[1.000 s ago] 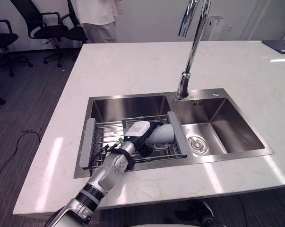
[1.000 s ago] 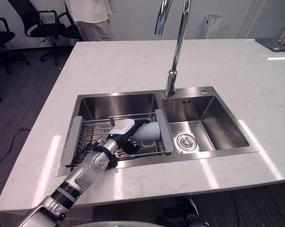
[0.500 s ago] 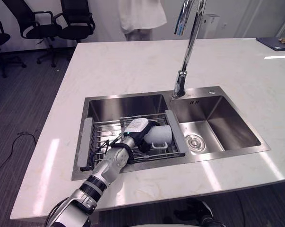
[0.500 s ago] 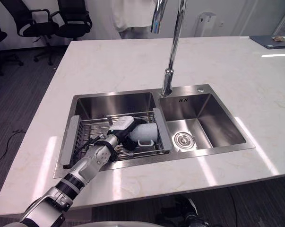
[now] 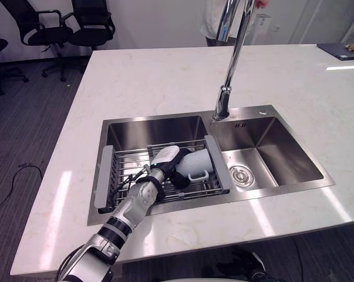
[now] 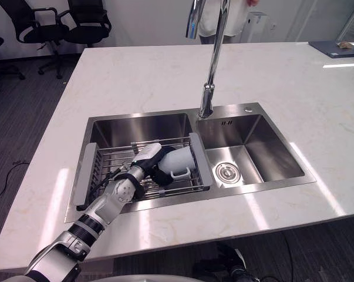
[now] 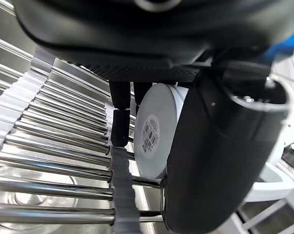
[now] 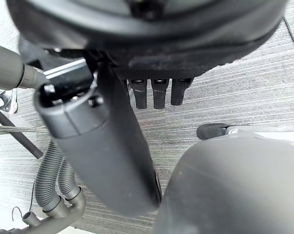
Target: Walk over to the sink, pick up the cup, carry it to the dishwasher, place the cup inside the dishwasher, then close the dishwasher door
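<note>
1. One dark left hand (image 5: 164,161) reaches down into the left basin of a steel double sink (image 5: 282,154) and is closed around a white cup (image 5: 195,165).
2. The cup lies on its side directly in front of the palm. Its handle (image 5: 201,175) points toward the near edge of the sink.
3. In the left wrist view, the cup's round base (image 7: 154,129) sits between the thumb (image 7: 215,161) on one side and the fingers (image 7: 120,124) on the other. The fingertips reach down to the bars beneath.
4. Under the hand and cup is a wire rack (image 5: 130,167) that spans the left basin.
5. Past the cup, on the side away from the wrist, is the right basin with its round drain (image 5: 240,174).
6. Beyond the fingertips, a tall curved chrome faucet (image 5: 229,70) rises from the sink's back edge. A pale marble countertop (image 5: 153,82) surrounds the sink.
7. Well beyond the hand, a person (image 5: 213,23) stands at the counter's far side, with black office chairs (image 5: 88,23) off to the left.
8. The right hand (image 8: 112,161) hangs over grey carpet. Its fingers (image 8: 159,92) are loose and hold nothing.
</note>
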